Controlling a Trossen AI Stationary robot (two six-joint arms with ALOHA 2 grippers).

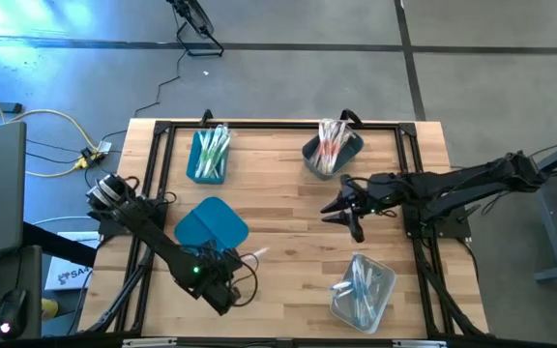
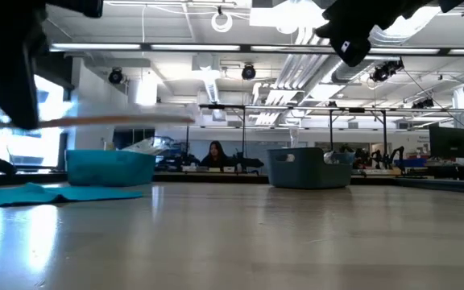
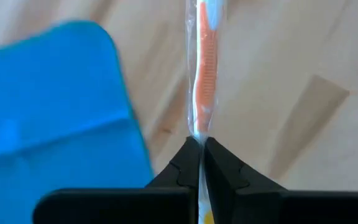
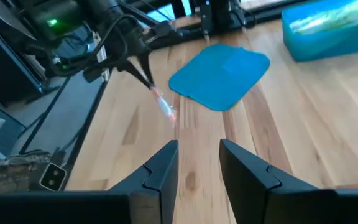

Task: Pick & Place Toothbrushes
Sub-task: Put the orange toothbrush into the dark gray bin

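Note:
My left gripper [image 1: 244, 259] hovers over the table's near-left part, just right of the flat teal lid [image 1: 211, 224], shut on one toothbrush [image 3: 204, 68] with an orange part in a clear wrapper. My right gripper [image 4: 197, 158] hangs open and empty above the table's middle right [image 1: 342, 213]. More toothbrushes stand in the teal bin [image 1: 209, 155] and in the grey bin [image 1: 333, 150] at the far edge. Others lie in the clear bin [image 1: 364, 290] at the near right. My left gripper pinches the toothbrush near one end [image 3: 199, 132] between its two fingertips. The fingers come slanting down from the table's near left, and the toothbrush runs on past them in line with them. It hangs clear of the table [image 4: 164, 106], its free end toward the table's middle.
The teal lid [image 4: 219, 74] lies flat on the wood close beside the left gripper. A black frame [image 1: 278, 126] runs around the table's edges. Bare wood lies between the lid and the clear bin. Beyond the far edge a person sits in the room [image 2: 216, 155].

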